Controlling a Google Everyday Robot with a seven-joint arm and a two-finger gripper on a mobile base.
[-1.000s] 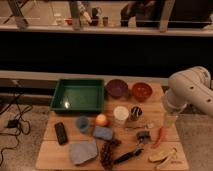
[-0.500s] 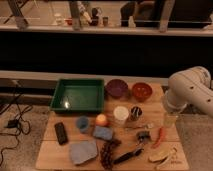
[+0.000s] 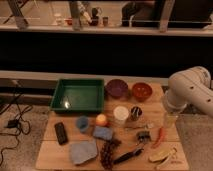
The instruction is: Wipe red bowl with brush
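Observation:
The red bowl (image 3: 141, 91) stands at the back right of the wooden table (image 3: 50, 150), next to a dark purple bowl (image 3: 116, 87). The brush (image 3: 128, 155) lies near the front edge, black handle pointing front-left, its dark head (image 3: 143, 136) toward the table's middle. My gripper (image 3: 170, 120) hangs from the white arm (image 3: 190, 90) at the table's right edge. It points down, to the right of the brush head and in front of the red bowl, apart from both. Nothing shows in it.
A green tray (image 3: 78, 95) sits back left. A black block (image 3: 61, 132), blue cup (image 3: 82, 123), orange ball (image 3: 101, 119), white cup (image 3: 120, 114), dark can (image 3: 135, 112), blue sponge (image 3: 102, 133), grey cloth (image 3: 82, 151), grapes (image 3: 106, 152), red chili (image 3: 160, 136) and banana (image 3: 162, 156) crowd the table.

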